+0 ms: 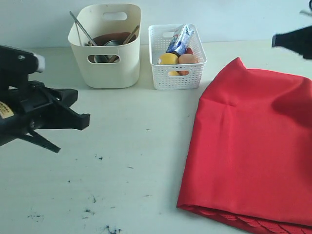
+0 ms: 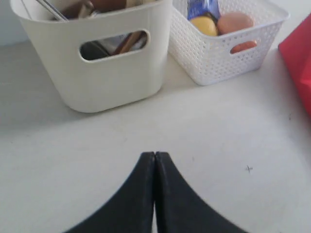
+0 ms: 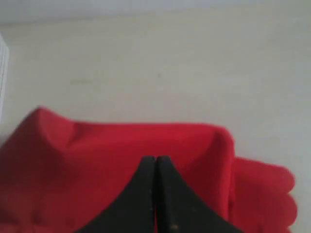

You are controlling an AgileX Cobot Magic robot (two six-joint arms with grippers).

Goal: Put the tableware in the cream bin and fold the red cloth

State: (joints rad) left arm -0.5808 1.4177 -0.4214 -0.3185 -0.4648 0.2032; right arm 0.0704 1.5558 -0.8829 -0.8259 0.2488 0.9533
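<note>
Left gripper [image 2: 155,155] and right gripper [image 3: 155,158] both pressed together, empty; tableware [image 1: 109,40] sits in cream bin [image 1: 105,73] beyond left fingertips; red cloth [image 1: 253,146] beneath right looks folded.

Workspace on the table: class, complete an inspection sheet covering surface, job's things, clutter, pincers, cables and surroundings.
Surface: pale table, with dark specks near the front.
Job's things: cream bin upright, holding tableware; red cloth lies doubled over, apart from the basket.
Clutter: white basket beside the bin, holding a lemon, egg and carton.
Pincers: left pincer shut, empty, above bare table; right pincer shut, empty, over the cloth.
Cables: nothing seen.
Surroundings: plain pale wall behind the table.
</note>
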